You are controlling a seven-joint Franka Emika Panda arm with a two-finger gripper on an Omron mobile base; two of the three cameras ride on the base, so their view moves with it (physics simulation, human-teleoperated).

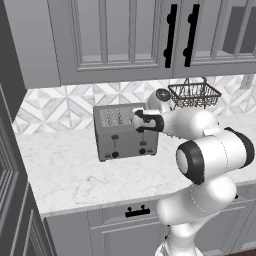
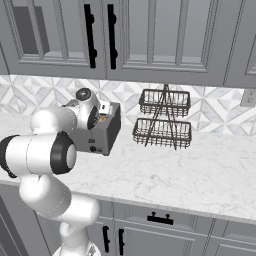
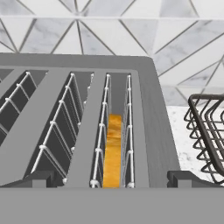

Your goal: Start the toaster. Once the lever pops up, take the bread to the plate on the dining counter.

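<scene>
I had the gripper (image 3: 112,178) spread above the toaster (image 1: 125,132) on the counter (image 1: 70,175); the bread (image 3: 113,151) sat in its rightmost slot; next, I judged, descend and pinch it.

A two-tier wire basket (image 2: 163,120) stands on the marble bench (image 2: 190,170) against the patterned tile wall (image 2: 220,107), under grey cupboards (image 2: 150,35) with black handles (image 2: 100,35).

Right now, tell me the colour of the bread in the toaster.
Orange-brown to golden; the bread shows best in the hand view.
</scene>
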